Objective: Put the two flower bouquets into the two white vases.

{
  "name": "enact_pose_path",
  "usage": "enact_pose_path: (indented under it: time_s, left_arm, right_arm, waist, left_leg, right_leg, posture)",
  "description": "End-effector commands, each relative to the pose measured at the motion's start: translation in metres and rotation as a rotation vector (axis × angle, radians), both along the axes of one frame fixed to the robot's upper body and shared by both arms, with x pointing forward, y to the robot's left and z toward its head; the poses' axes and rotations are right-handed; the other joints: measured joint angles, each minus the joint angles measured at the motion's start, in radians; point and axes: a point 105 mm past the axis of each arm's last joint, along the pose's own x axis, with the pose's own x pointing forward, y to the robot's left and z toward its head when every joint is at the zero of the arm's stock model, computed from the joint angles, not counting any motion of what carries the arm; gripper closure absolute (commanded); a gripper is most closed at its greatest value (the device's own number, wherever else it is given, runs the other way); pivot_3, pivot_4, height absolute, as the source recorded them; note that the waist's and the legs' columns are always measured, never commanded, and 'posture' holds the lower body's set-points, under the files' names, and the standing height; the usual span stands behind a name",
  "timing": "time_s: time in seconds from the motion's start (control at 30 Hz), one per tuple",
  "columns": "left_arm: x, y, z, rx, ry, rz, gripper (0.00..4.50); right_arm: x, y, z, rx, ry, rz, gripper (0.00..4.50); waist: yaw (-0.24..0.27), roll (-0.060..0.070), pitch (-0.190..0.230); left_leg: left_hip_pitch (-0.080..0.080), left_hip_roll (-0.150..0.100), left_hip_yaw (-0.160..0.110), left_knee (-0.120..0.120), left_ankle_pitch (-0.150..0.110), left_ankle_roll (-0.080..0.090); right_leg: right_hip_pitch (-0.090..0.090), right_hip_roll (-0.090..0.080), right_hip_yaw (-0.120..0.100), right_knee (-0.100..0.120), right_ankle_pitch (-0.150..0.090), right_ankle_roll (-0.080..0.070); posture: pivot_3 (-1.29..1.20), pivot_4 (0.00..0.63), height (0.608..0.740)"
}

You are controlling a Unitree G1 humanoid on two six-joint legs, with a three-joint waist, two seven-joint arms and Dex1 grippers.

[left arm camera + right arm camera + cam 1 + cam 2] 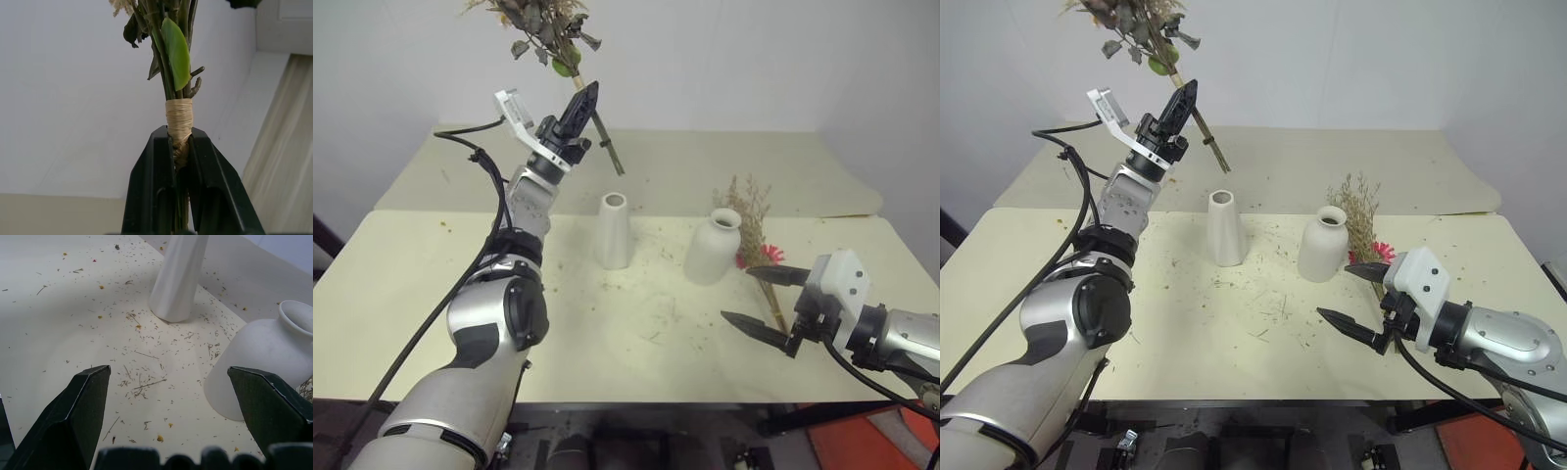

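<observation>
Left gripper (582,106) raised high over the far-left part of the table (431,294), fingers pinched together on the stems of the leafy bouquet (548,34). Left wrist view: both black fingers (149,191) squeeze the bundle right at its tan twine wrap (179,122), one bright green leaf (176,51) just above the wrap, darker wilted leaves beside it. Bouquet is tilted, head up and leaning toward the robot's left against the white wall, cut stem ends (612,157) poking down past the fingers toward the tall vase, still well above it and apart from it.

Tall slim cone vase (613,230) stands upright mid-table, mouth empty. Near it to the right, shorter round-shouldered vase (715,247), upright, mouth empty too. Tabletop around both vases littered with small dry plant bits.

Dried tan sprig bouquet (749,211) lies on the table just beside the round vase on its right, sprigs sticking up behind the vase shoulder, small red flower (746,257) low at the vase's base; whether it touches the vase I cannot tell.

Right gripper (766,302) well above the table at right, fingers spread wide apart, holding nothing, pointing toward the vases. Upper finger sits near the red flower and sprig stems. Right wrist view: cone vase beyond the gap between the spread fingers (78,416), round vase at the right, partly behind the right finger.
</observation>
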Motion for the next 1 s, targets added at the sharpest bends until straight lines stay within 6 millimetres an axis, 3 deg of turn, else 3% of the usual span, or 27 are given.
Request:
enact_pose_path:
  time_s: [0.03, 0.67, 1.0]
  left_arm:
    - [-0.006, -0.004, 0.01, 0.04, -0.064, -0.011, 4.41]
    - [-0.009, -0.002, -0.01, 0.114, -0.05, -0.007, 4.41]
    - [-0.013, 0.005, -0.003, 0.073, -0.066, -0.022, 4.41]
  right_arm:
    - [0.001, 0.0, 0.009, -0.003, -0.042, 0.001, 0.0]
    - [0.005, 0.002, 0.005, -0.013, -0.026, 0.015, 0.0]
    - [0.006, 0.002, 0.004, -0.017, -0.018, 0.021, 0.0]
  waist:
    - [0.0, 0.0, 0.0]
    - [-0.001, 0.0, 0.0]
    - [-0.003, 0.0, 0.0]
  left_leg:
    - [0.0, 0.0, 0.0, 0.0, 0.0, 0.0]
    - [0.0, 0.0, 0.0, 0.0, 0.0, 0.0]
    - [0.0, 0.0, 0.0, 0.0, 0.0, 0.0]
  right_leg:
    - [0.0, 0.0, 0.0, 0.0, 0.0, 0.0]
    - [0.0, 0.0, 0.0, 0.001, 0.0, 0.0]
    - [0.0, 0.0, 0.0, 0.001, 0.0, 0.0]
  posture:
    - [0.0, 0.15, 0.74]
    - [0.0, 0.15, 0.74]
    - [0.0, 0.15, 0.74]
